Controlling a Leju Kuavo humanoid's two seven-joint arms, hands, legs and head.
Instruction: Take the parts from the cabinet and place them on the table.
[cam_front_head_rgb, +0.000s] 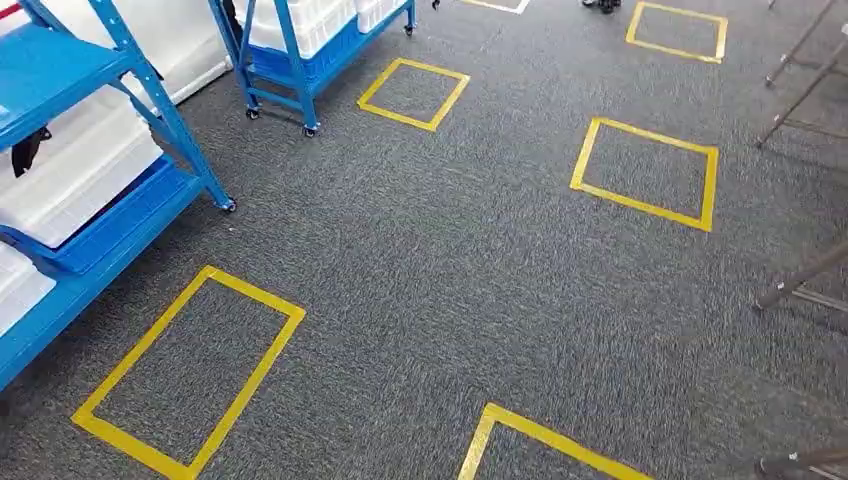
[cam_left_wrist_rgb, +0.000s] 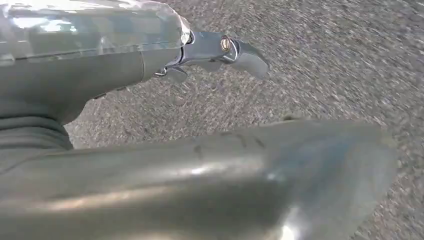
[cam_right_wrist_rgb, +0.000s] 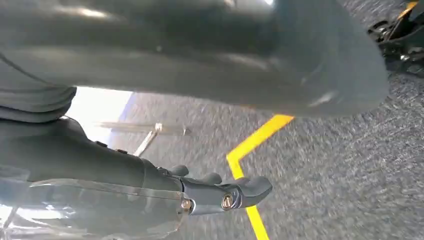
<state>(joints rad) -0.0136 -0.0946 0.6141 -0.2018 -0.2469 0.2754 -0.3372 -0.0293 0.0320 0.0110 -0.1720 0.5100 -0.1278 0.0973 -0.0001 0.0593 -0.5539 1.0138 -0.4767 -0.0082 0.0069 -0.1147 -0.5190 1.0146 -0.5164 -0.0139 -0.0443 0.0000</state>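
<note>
The cabinet is a blue metal rack (cam_front_head_rgb: 160, 112) at the left of the head view, with white bins (cam_front_head_rgb: 75, 170) on its shelves. A small black thing (cam_front_head_rgb: 25, 148) hangs at a shelf's edge; I cannot tell what it is. My left hand (cam_left_wrist_rgb: 210, 175) hangs over grey carpet, its fingers (cam_left_wrist_rgb: 240, 55) held apart from the thumb with nothing between them. My right hand (cam_right_wrist_rgb: 200, 45) hangs the same way, its fingers (cam_right_wrist_rgb: 245, 190) apart from the thumb and holding nothing.
A second blue rack on wheels (cam_front_head_rgb: 300, 70) with white bins stands further back. Yellow tape rectangles (cam_front_head_rgb: 190, 370) mark the grey carpet. Slanted metal legs (cam_front_head_rgb: 800, 280) come in at the right edge. A yellow tape corner (cam_right_wrist_rgb: 250, 145) lies under my right hand.
</note>
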